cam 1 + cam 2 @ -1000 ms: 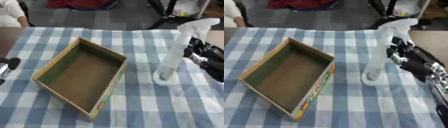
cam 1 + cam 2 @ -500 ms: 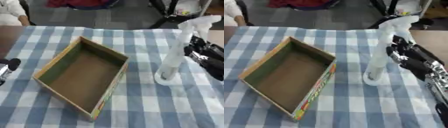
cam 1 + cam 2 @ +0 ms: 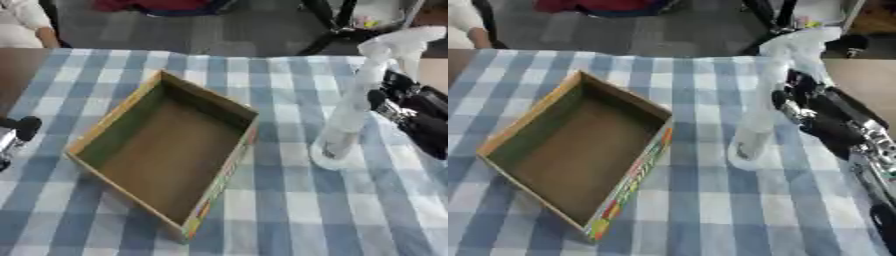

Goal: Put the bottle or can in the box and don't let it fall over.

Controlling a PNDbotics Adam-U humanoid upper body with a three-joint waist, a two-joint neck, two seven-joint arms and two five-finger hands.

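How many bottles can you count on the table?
1: a clear spray bottle standing upright on the checked cloth, right of the open box, beside the right hand.

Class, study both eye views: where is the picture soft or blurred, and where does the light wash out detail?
Left eye view: the spray bottle is soft-edged, its pale head nearly washed out; the right hand beside it is dark and smeared. Right eye view: the box reads clearer, its inside evenly lit; the checked cloth shows no hard shadows.
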